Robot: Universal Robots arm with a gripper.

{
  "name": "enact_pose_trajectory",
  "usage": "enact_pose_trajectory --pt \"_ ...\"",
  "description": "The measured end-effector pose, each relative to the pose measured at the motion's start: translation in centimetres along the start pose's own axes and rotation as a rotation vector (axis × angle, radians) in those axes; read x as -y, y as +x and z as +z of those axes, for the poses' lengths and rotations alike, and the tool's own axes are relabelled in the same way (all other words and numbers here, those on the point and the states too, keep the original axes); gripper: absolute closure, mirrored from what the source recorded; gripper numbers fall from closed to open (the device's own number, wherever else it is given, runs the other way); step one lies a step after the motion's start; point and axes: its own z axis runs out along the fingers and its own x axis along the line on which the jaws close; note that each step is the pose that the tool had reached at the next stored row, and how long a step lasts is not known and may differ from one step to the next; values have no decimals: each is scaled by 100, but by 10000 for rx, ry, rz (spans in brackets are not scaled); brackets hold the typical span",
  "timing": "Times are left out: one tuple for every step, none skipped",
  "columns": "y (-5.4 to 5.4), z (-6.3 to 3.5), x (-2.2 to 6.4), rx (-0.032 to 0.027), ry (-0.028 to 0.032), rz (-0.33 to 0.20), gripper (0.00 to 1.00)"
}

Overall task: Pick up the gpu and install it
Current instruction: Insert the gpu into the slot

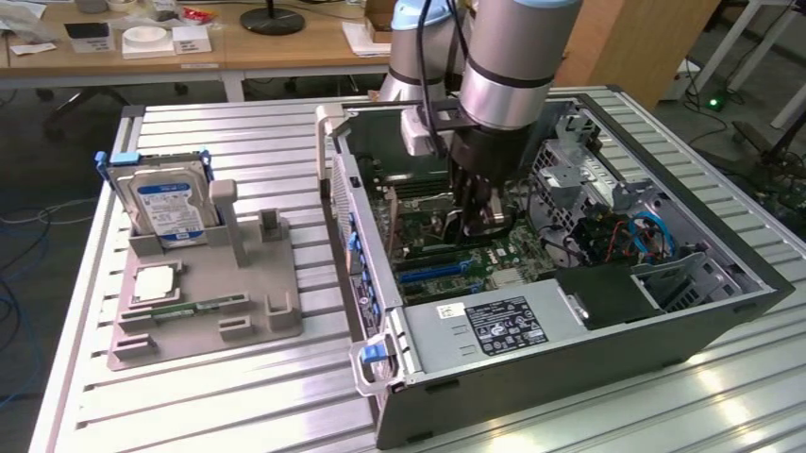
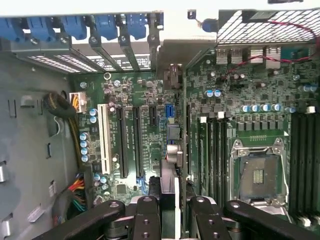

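The arm is reaching down into the open computer case [image 1: 705, 255], with the gripper [image 1: 478, 219] low over the motherboard [image 1: 504, 260]. The gripper [image 2: 176, 210] is pinched on the gpu [image 2: 172, 150], which stands on edge between the fingertips and extends straight out from them toward the case's rear wall. The card's pale bracket end [image 2: 172, 47] sits at the far end from the gripper, against the row of blue slot clips [image 2: 75, 25]. The long black expansion slots [image 2: 122, 142] lie just beside the card; the empty processor socket [image 2: 257, 175] is on its other side. Well away from the gripper, outside the case, a grey holder tray [image 1: 208, 326] carries the hard drive [image 1: 166, 203].
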Motion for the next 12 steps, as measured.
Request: enact_pose_trajectory --pt "1 18 0 -1 -1 -5 72" --pt "2 36 -1 -1 0 -15 72" --pt "2 54 -1 0 0 -35 72" --pt "2 69 -1 2 4 -62 72" --pt "2 85 -1 3 8 -81 72" --pt "3 100 -3 3 8 -92 72" --pt "3 118 -4 3 8 -98 72" --pt "3 136 -8 4 9 -100 72" --pt "3 154 -14 4 9 -104 72" --pt "3 166 -26 3 9 -106 72" --pt "0 176 -44 3 8 -107 72" --pt "-3 186 -61 4 9 -108 72"
